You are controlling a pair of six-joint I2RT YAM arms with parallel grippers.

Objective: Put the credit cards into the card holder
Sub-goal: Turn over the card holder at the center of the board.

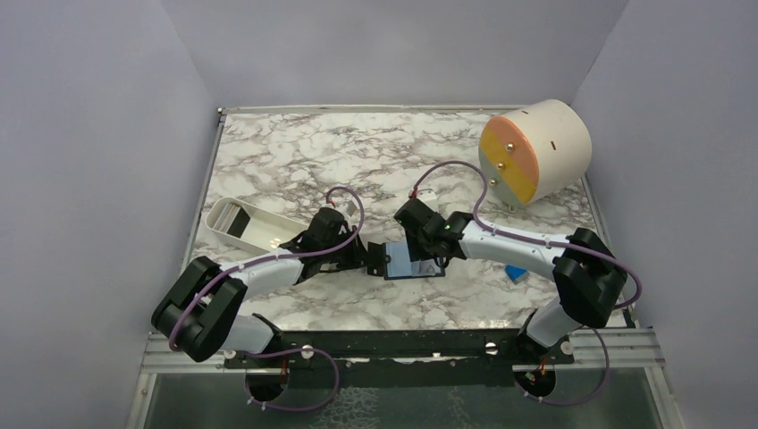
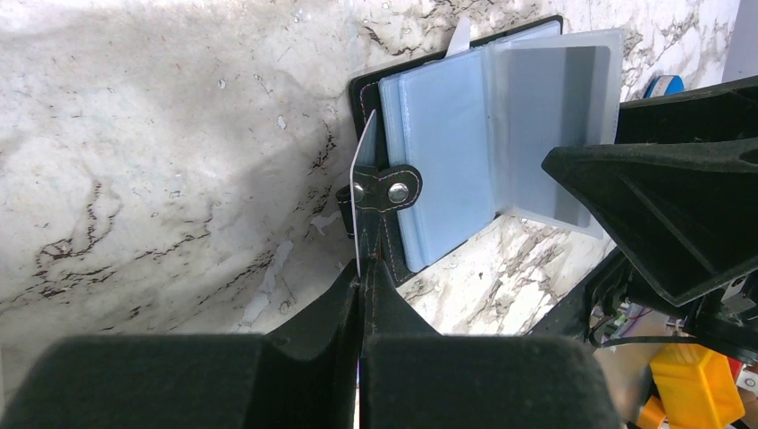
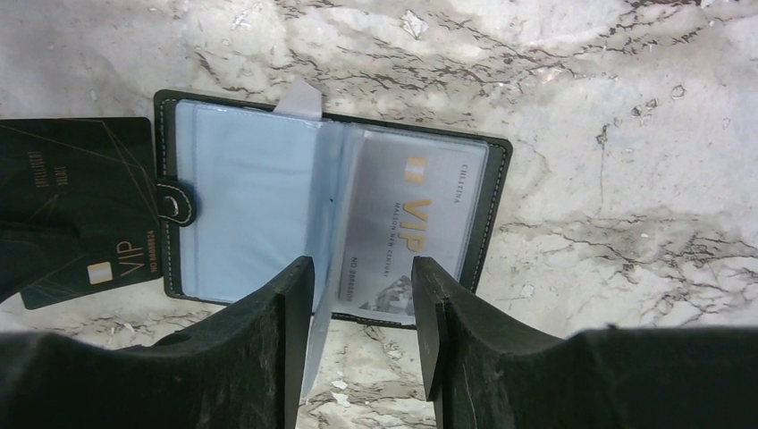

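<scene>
On the table (image 1: 313,152), the holder (image 3: 250,206) is laid open, half hidden overhead by the right end effector (image 3: 362,268).
Its fingers (image 3: 277,340) are held apart over a sleeve (image 3: 326,197); the left end effector (image 2: 360,288) is clamped on a dark card (image 3: 80,206).

**A:** How does the card holder (image 3: 496,206) lie?

**B:** Flat and open on the marble tabletop (image 3: 626,134), black cover down, white stitching round the rim. Pale blue clear sleeves (image 3: 241,206) face up, and one is lifted off the stack. Its snap strap (image 3: 179,204) sticks out on the left arm's side.

**A:** And the cards?

**B:** A silver VIP card (image 3: 411,223) sits inside a sleeve on the right half. A black VIP card (image 3: 80,197) with gold print is outside, right by the strap, pinched in the left gripper (image 2: 360,286).
</scene>
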